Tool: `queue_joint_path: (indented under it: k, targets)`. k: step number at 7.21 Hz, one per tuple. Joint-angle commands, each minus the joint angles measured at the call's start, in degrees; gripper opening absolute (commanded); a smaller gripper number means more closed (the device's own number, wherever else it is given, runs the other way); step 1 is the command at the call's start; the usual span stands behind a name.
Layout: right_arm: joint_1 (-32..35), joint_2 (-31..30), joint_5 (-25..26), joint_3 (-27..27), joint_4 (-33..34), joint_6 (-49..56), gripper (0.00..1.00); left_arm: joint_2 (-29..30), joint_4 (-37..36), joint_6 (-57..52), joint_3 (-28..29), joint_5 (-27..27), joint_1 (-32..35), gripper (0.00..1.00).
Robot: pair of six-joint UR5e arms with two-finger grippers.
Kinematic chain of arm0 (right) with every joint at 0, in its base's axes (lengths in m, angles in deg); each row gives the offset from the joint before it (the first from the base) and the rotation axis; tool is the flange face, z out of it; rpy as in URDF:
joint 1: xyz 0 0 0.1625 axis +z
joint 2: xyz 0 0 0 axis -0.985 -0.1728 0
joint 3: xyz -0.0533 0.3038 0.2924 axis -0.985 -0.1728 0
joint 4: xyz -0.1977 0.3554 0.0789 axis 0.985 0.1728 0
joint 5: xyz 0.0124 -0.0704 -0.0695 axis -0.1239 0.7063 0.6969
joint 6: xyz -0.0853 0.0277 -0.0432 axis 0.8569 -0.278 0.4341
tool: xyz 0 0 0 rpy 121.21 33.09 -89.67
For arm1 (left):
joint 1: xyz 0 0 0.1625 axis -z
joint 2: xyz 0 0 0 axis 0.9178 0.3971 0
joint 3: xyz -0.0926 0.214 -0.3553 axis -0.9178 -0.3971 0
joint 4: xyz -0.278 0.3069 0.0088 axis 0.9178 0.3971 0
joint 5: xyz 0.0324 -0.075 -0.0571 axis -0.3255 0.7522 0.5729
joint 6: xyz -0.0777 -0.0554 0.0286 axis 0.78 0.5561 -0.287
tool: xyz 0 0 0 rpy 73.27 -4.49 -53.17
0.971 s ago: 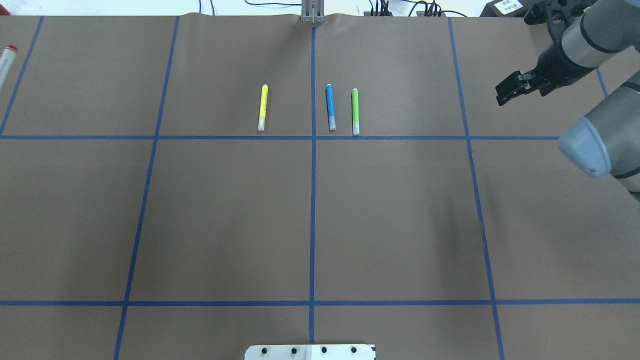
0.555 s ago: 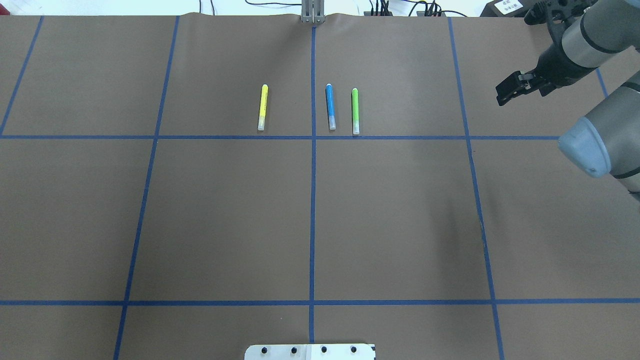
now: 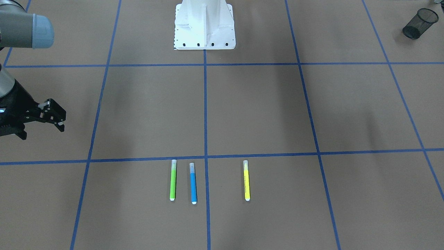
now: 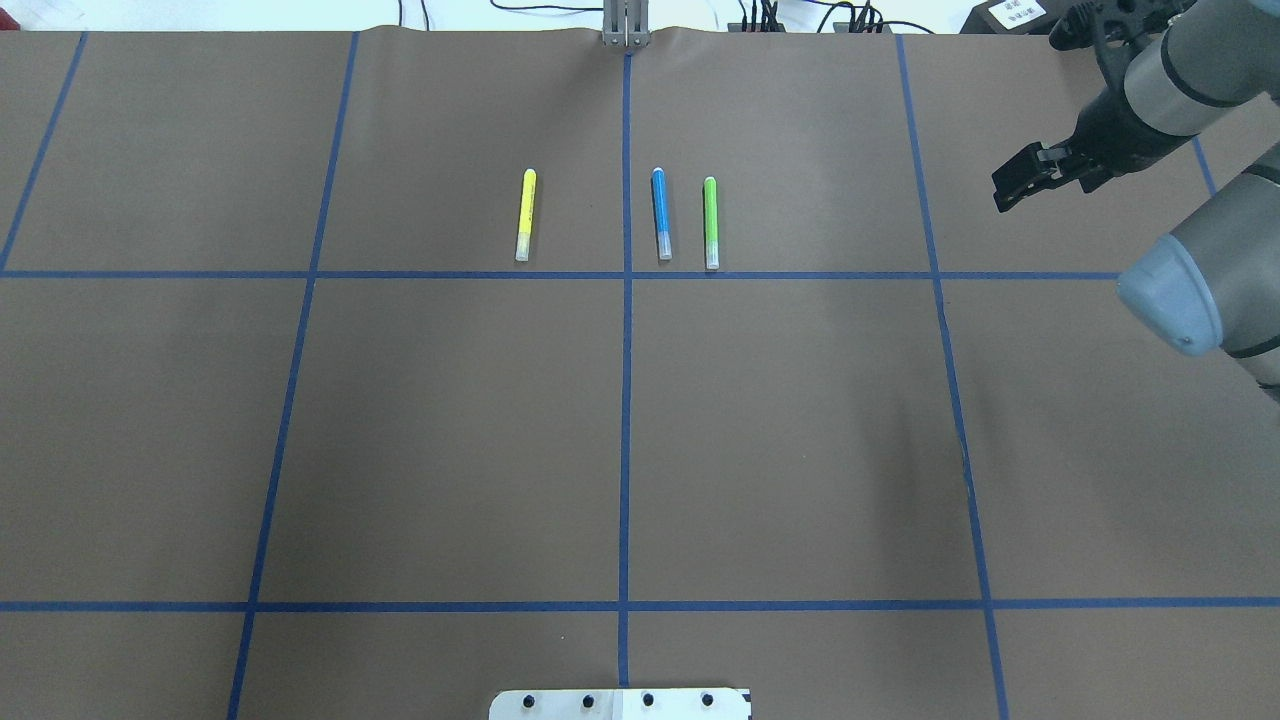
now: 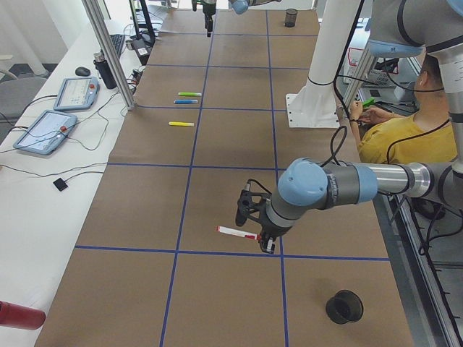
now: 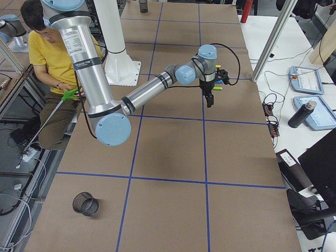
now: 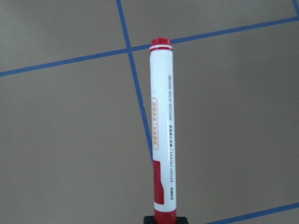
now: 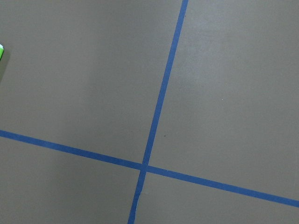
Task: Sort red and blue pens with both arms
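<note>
Left hand is clenched on the red pen, gripping it at the red cap end so that the white barrel sticks straight out in the wrist view, over a crossing of blue tape lines. Seen from the left end of the tabletop, this pen is held roughly level and well above the brown paper, with a black mesh cup standing near it. The right hand hangs above the tabletop on the robot's right, well apart from the pens. Nothing shows between its fingers, and it is spread wide open.

The blue pen lies flat on the far half of the tabletop, just to the robot's right of the centre tape line. A green pen lies just beside it, parallel, and a yellow pen lies on the other side of that line. All three stop short of the cross line. A person in a yellow shirt sits behind the white base.
</note>
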Motion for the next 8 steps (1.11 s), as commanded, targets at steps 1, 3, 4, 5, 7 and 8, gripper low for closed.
queue_joint_path:
  k: [1, 3, 4, 5, 7, 8]
  targets:
    - [0.00, -0.09, 0.23, 0.00, -0.78, 0.00, 1.00, -7.75, -0.73, -2.01, 5.62, -0.22, 11.12, 0.00]
    - [0.00, -1.05, 0.31, -0.44, -3.69, 0.00, 1.00, -10.86, -14.79, -2.80, 5.73, -0.31, 16.15, 0.00]
    - [0.09, -0.97, 0.31, -0.44, -3.69, 0.00, 1.00, -10.60, -22.11, -5.50, 5.38, -0.74, 20.62, 0.00]
    - [0.09, -0.97, 0.31, -0.44, -3.69, -0.09, 1.00, -9.55, -29.14, -5.70, 5.12, -0.75, 22.31, 0.00]
    - [0.00, -0.97, 0.66, -0.44, -4.13, -0.09, 1.00, -8.05, -41.29, -5.27, 3.46, -1.10, 25.38, 0.00]
    - [0.00, -0.97, 1.28, -0.53, -4.13, -0.09, 1.00, -7.96, -43.86, -4.05, 4.84, -3.54, 27.76, 0.00]
